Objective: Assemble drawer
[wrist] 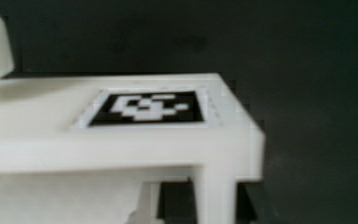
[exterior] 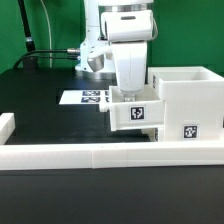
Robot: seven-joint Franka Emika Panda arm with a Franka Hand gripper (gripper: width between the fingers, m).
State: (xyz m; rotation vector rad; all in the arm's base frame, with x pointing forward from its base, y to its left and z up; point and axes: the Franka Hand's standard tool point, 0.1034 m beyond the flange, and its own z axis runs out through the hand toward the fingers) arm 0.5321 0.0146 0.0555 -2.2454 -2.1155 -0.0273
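Note:
A small white drawer tray (exterior: 136, 113) with a black-and-white tag on its front sits just beside the tall white casing (exterior: 190, 100), on the exterior view's left of it. My gripper (exterior: 130, 96) comes down from above onto the tray. In the wrist view its dark fingers (wrist: 172, 200) stand on either side of a white wall of the tray (wrist: 149, 150), shut on it, with my gripper (wrist: 213, 200) centred on that wall. The tray's tagged face points towards the camera. A second tray is in view, shut, below this one.
The marker board (exterior: 86, 97) lies flat on the black table behind the tray. A long low white border wall (exterior: 90, 155) runs along the front edge and rises at the exterior view's left (exterior: 6, 125). Cables hang behind the arm.

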